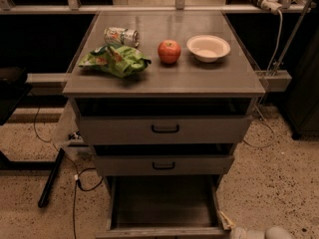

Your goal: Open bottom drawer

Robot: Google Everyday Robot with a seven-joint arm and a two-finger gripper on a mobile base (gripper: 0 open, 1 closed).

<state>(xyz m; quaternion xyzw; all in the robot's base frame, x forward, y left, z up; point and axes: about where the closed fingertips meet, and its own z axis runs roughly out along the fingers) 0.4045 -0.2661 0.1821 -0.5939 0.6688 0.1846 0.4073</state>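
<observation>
The grey cabinet has three drawers. The bottom drawer is pulled far out toward the camera. Its empty interior shows, and its front panel lies at the lower edge of the view with the handle out of sight. The two drawers above it stand slightly out, each with a black bar handle. My gripper is at the bottom right, by the front right corner of the bottom drawer. Pale rounded parts of the arm trail off to its right.
On the cabinet top lie a green bag, a tipped can, a red apple and a white bowl. Cables and a black bar lie on the speckled floor at left.
</observation>
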